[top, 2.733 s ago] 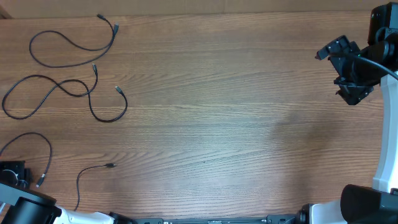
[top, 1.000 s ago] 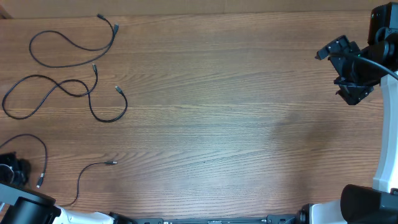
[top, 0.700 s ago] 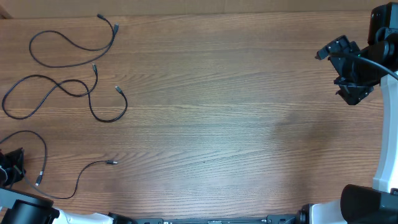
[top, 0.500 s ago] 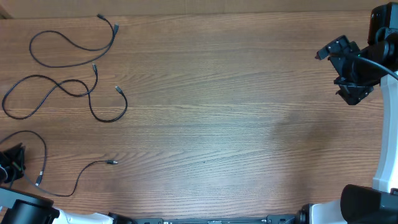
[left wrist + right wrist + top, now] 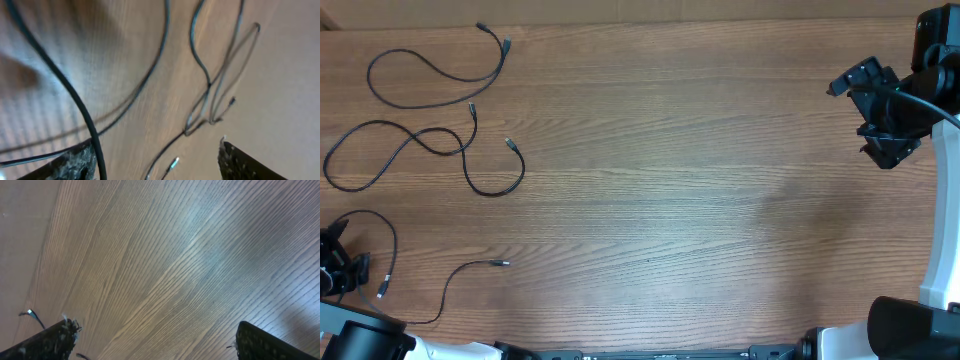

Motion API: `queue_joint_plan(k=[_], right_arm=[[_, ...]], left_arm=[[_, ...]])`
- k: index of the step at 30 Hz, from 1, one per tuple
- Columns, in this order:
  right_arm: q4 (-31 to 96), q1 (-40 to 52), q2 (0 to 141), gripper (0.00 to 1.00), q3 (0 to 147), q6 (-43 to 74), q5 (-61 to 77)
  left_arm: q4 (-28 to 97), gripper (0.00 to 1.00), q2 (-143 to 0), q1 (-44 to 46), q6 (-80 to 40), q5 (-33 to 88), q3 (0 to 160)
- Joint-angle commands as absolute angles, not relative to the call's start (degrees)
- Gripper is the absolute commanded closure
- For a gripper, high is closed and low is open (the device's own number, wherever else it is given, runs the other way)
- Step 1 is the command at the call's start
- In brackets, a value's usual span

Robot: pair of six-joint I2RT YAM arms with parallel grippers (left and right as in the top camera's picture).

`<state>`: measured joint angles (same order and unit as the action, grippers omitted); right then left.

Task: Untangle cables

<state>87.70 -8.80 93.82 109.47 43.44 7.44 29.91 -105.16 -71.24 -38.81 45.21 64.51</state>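
Three thin black cables lie at the table's left. The top cable point(image 5: 504, 55) forms a loop and the middle cable point(image 5: 523, 170) a figure-eight. The front cable point(image 5: 470, 267) curls beside my left gripper point(image 5: 338, 265), which stands open at the left edge. In the left wrist view a strand of cable point(image 5: 60, 80) runs down along the inside of the left finger point(image 5: 75, 162), and a plug point(image 5: 172, 162) lies between the spread jaws of the left gripper point(image 5: 155, 147). My right gripper point(image 5: 890, 150) hangs open at the far right, its wrist view point(image 5: 155, 330) showing only wood between its jaws.
The wooden table point(image 5: 700, 190) stretches bare between the two arms. The right arm's white base and thick black wire point(image 5: 920, 105) sit at the right edge. A small plug end point(image 5: 30, 312) shows at the left of the right wrist view.
My left gripper has opened and let go of the front cable. Before that it had drawn the cable's slack away from the front edge. The right arm has not moved.
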Motion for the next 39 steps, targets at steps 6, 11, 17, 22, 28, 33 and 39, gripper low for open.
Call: queue_joint_plan(k=[6,11,17,22,28,33,39], right_arm=[[87.5,-8.7,93.6,0.00,109.9,43.0,6.9],[87.5,-8.7,93.6,0.00,109.9,43.0,6.9],[87.5,-8.7,93.6,0.00,109.9,43.0,6.9],[87.5,-8.7,93.6,0.00,109.9,43.0,6.9],[87.5,-8.7,93.6,0.00,109.9,43.0,6.9],[87.5,-8.7,93.6,0.00,109.9,43.0,6.9],[87.5,-8.7,93.6,0.00,109.9,43.0,6.9]], left_arm=[[33.7,0.22,-103.4,-70.2,-28.8,39.7,65.5],[40.6,0.17,-103.0,-64.6,-25.2,12.4,65.6],[46.5,0.13,-103.0,-52.5,-22.9,-10.2,72.7],[47.8,0.13,-103.0,-46.0,-21.9,-10.4,77.4],[48.2,0.11,-103.0,-41.6,-21.8,-10.3,79.7],[48.0,0.32,-103.1,-42.0,-16.8,-5.7,79.7],[47.7,0.21,-103.1,-42.0,-7.3,8.0,79.7]])
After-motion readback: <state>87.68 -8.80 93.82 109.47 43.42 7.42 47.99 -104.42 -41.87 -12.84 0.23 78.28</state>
